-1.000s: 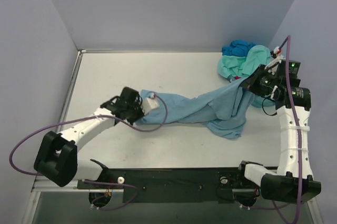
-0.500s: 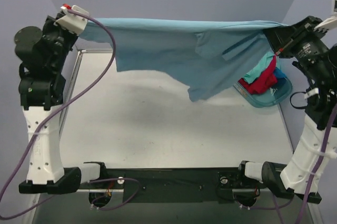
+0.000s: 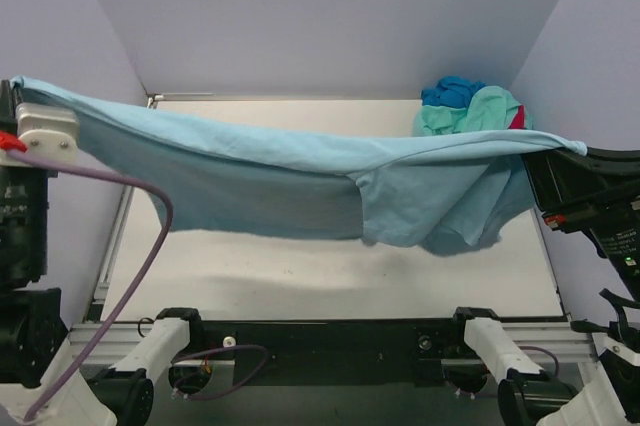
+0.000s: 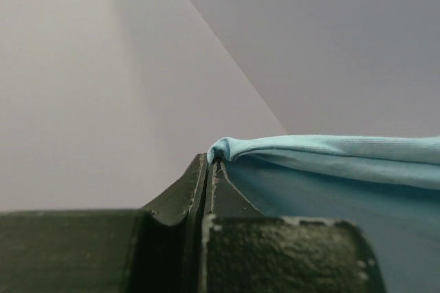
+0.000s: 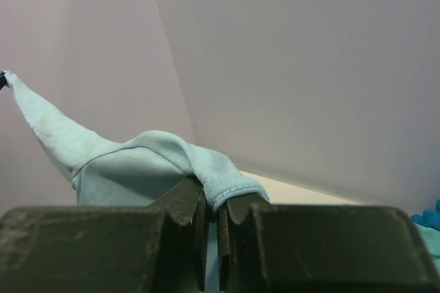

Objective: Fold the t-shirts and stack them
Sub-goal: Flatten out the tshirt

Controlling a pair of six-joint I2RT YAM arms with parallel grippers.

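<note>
Hanging clear above the table [image 3: 300,276], the light blue shirt [image 3: 280,171] is stretched between the two arms in the overhead view. Its lower edge sags, and a bunched fold droops toward the right. That view also shows the pile of other shirts [image 3: 468,106], green, deeper blue and a bit of red. It sits at the far right corner of the table, partly hidden behind the stretched cloth.

The wrist views give what the overhead one cannot. The left gripper [image 4: 210,164] has its jaws pressed together on a rolled edge of the blue shirt. The right gripper [image 5: 214,200] is likewise clamped on a hemmed edge, with cloth draped over its fingertips.

A second ago the shirt lay across the table. Half a second ago it was pulled nearly straight, high in the overhead view. Now its top edge sits lower there and dips in the middle, and the pile shows above the cloth rather than below it.
</note>
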